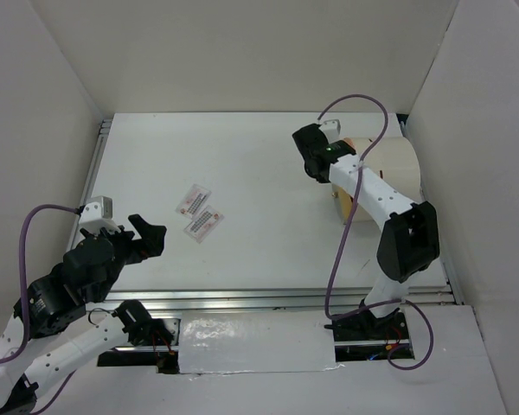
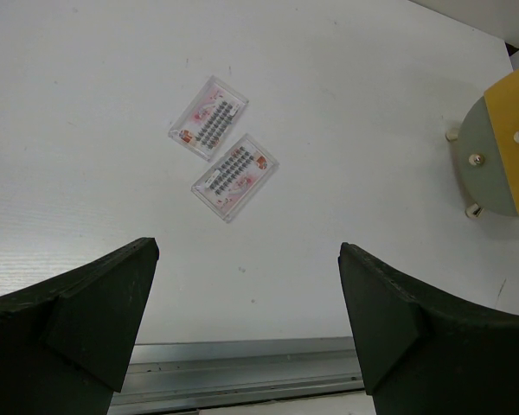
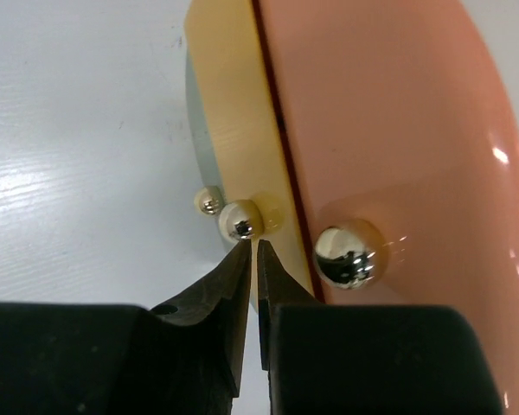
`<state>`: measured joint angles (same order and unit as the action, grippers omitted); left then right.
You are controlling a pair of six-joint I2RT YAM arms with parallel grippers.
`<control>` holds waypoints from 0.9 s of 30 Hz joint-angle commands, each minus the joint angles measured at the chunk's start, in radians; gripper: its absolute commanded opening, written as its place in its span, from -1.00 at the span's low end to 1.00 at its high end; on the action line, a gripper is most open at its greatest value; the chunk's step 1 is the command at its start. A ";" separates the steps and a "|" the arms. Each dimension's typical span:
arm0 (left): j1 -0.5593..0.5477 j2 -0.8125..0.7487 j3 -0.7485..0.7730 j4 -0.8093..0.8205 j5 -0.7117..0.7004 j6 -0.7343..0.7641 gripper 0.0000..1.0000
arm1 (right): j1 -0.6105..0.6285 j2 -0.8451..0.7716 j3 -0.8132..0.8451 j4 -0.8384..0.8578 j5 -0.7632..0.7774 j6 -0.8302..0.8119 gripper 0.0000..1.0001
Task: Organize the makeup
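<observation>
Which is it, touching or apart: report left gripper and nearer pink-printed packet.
Apart. Left wrist view: bare table between left gripper and nearer pink-printed packet.

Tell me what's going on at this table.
The right gripper is at the round drawer organizer. Its fingers are nearly closed, with the tips right under a small metal knob on the yellow drawer front. Whether it pinches the knob is unclear. The left gripper hangs open above the table, holding nothing. Two makeup packets lie close together, untouched.
</observation>
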<state>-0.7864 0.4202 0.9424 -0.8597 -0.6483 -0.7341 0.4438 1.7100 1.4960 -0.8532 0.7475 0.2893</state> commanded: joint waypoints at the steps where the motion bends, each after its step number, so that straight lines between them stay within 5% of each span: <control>1: -0.005 0.002 0.001 0.034 -0.010 0.007 0.99 | 0.047 0.023 -0.020 0.008 0.039 -0.047 -0.71; 15: -0.005 0.002 -0.001 0.037 -0.007 0.012 0.99 | 0.050 0.132 0.001 -0.127 0.302 0.074 -0.72; 27: -0.004 0.002 -0.001 0.039 -0.005 0.012 0.99 | 0.053 0.103 -0.019 -0.139 0.302 0.090 -0.72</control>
<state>-0.7864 0.4202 0.9424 -0.8597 -0.6483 -0.7341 0.4995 1.8427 1.4784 -0.9695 0.9958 0.3695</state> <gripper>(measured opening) 0.994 0.141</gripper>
